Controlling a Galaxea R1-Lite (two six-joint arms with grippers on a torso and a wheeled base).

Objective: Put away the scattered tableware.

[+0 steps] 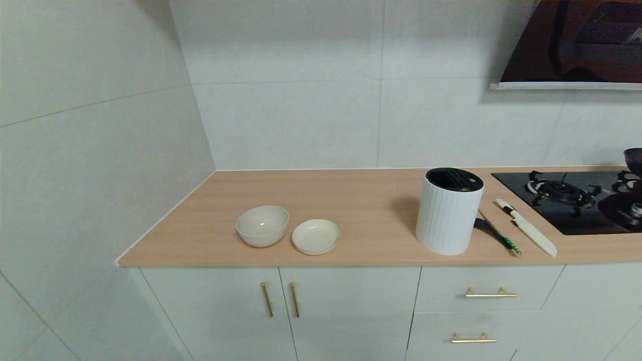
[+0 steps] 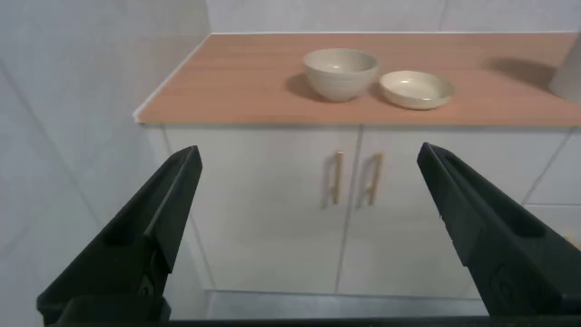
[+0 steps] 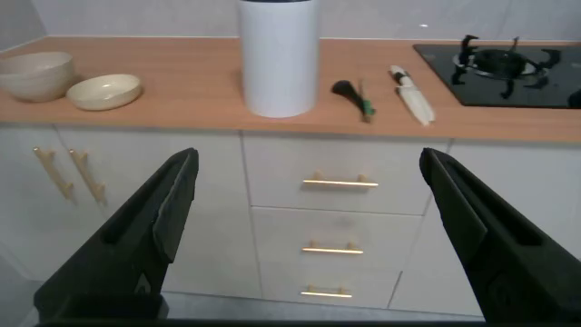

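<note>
Your left gripper (image 2: 309, 159) has its jaws spread wide with nothing between them, and it faces the cabinet doors (image 2: 349, 218) below the countertop (image 1: 351, 195). Your right gripper (image 3: 310, 159) is just as wide and bare, in front of the drawers (image 3: 340, 186).

On the counter, from your left, you have a cream bowl (image 1: 262, 225) standing upright. A shallow cream dish (image 1: 316, 236) sits just beside it, though you cannot tell whether the two touch. Well apart to the right stands a white ribbed holder (image 1: 448, 213) with a dark slotted top. Just beyond it lies a dark-headed utensil (image 1: 496, 234) with a green-tipped handle, then a pale knife (image 1: 526, 228) near the edge of the black stove (image 1: 567, 198).
</note>
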